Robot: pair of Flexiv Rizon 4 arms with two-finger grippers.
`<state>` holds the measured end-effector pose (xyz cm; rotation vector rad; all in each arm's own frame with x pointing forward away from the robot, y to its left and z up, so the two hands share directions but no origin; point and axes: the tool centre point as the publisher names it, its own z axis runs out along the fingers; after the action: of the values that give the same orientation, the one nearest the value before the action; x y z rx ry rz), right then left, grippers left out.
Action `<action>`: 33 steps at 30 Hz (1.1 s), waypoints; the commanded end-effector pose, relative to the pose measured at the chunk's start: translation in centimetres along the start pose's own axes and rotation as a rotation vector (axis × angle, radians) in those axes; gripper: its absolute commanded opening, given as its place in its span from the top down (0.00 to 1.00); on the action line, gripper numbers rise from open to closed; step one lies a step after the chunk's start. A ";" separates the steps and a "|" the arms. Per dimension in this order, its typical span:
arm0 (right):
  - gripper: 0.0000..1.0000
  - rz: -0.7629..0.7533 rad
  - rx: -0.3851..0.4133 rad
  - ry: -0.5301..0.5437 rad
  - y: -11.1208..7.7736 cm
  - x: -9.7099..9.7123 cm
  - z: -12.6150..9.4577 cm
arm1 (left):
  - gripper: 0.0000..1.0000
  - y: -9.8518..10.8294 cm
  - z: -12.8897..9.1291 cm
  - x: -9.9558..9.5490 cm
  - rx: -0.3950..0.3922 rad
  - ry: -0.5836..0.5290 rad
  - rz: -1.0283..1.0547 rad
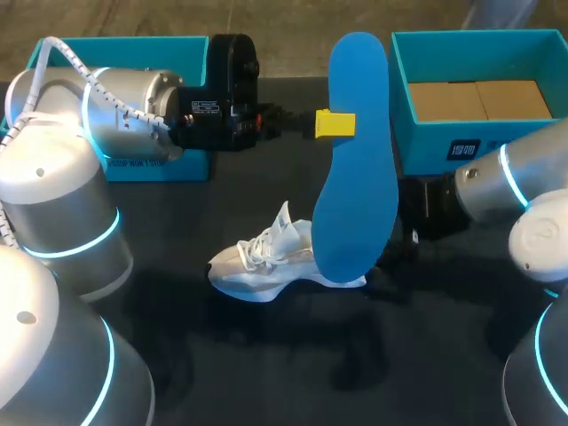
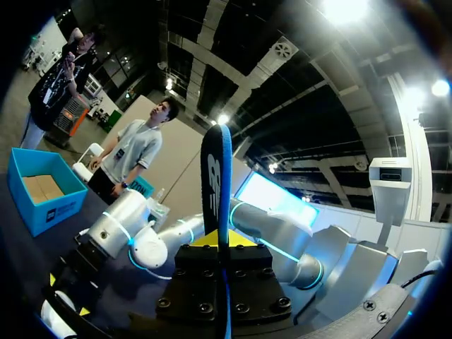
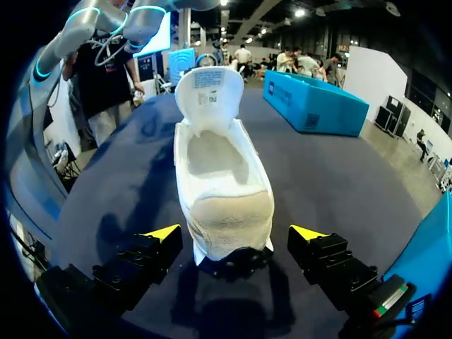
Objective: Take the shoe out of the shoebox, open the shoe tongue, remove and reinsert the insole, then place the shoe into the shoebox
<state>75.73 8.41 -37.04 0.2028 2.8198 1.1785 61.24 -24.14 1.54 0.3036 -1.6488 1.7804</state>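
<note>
The left gripper (image 1: pixel 335 123) clamps the upright insole (image 1: pixel 355 177), screening the heel of the shoe (image 3: pixel 219 176), which the right gripper (image 3: pixel 235 232) flanks with spread fingers (image 3: pixel 161 233), not touching, the shoebox (image 1: pixel 435 142) behind.

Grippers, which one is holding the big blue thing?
The left gripper, shut on the upright blue insole. The right gripper stands open around the white shoe.

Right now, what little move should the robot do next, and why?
Probably lift the open right claw away from the white shoe, up toward the blue insole. The left claw holds it up, out of the shoe; the tongue is folded open, and the open right claw straddles the heel.
</note>
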 end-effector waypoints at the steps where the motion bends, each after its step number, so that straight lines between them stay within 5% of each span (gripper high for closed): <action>1: 0.00 0.008 0.179 0.007 1.1 -0.2 -2.0 | 1.00 0.1 0.1 0.0 0.003 0.000 0.001; 18: 0.00 0.096 0.449 -0.038 4.1 0.2 -3.4 | 1.00 0.1 0.1 0.0 0.003 0.000 0.001; 33: 0.00 0.072 0.435 -0.029 4.4 0.3 -3.6 | 1.00 0.1 0.1 0.0 0.003 0.000 0.001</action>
<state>75.29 8.75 -31.38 0.3417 3.0103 0.6139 61.24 -24.14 1.54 0.3036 -1.6489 1.7806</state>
